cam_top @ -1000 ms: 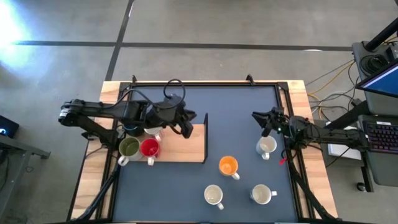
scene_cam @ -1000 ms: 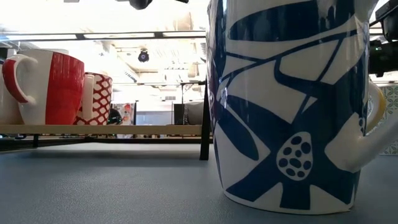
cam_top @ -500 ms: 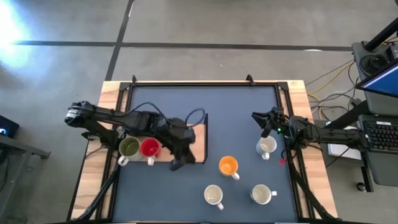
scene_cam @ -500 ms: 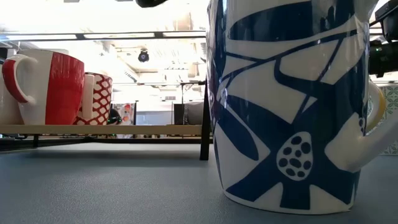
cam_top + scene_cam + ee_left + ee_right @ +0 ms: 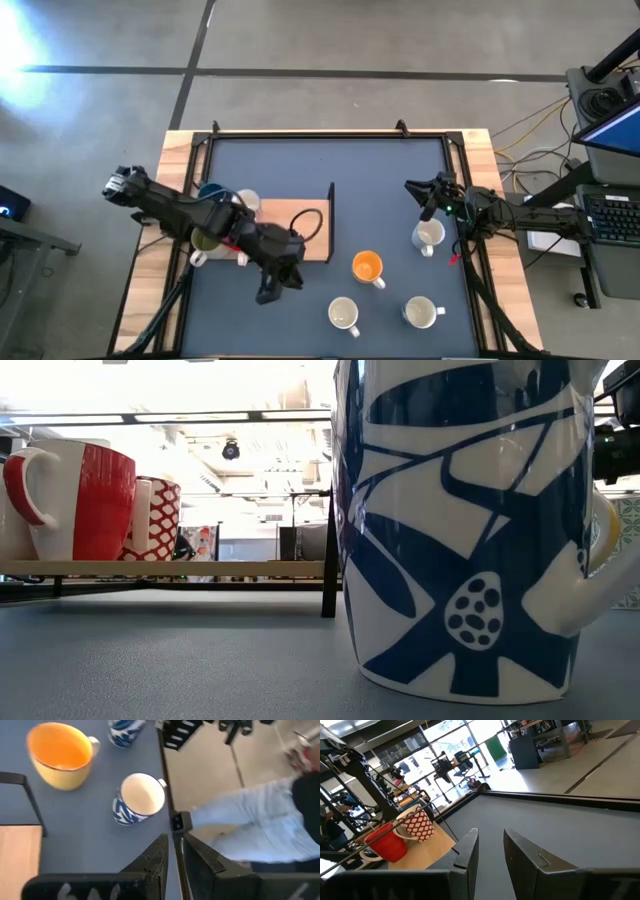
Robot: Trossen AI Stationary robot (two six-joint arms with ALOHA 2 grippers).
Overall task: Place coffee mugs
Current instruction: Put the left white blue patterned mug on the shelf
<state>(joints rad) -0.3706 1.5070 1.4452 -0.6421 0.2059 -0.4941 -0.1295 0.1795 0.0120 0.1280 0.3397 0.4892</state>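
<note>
In the high view the olive green mug (image 5: 206, 238) and the red mug (image 5: 241, 240) stand on the wooden board (image 5: 305, 242). A dark blue mug (image 5: 210, 190) and a white one (image 5: 247, 201) stand behind them. The orange mug (image 5: 367, 266) (image 5: 59, 754) and three white mugs (image 5: 344, 314) (image 5: 421, 312) (image 5: 429, 235) stand on the dark mat. My left gripper (image 5: 268, 293) (image 5: 172, 845) hangs slightly open over the mat, left of the orange mug. My right gripper (image 5: 412, 187) (image 5: 490, 840) waits, narrowly open, near the table's right edge. The low view is filled by a blue-patterned white mug (image 5: 460, 530).
A black upright bracket (image 5: 331, 205) stands at the board's right end. A black frame (image 5: 330, 134) rims the mat. Beyond the table's near edge a person's light trousers (image 5: 260, 830) show in the left wrist view. Bare mat lies between the board and the right gripper.
My left arm has swung from above the board's far right part toward the table's near edge, crossing the board's near edge and ending over the mat left of the orange mug. The mugs and the right arm have kept still.
</note>
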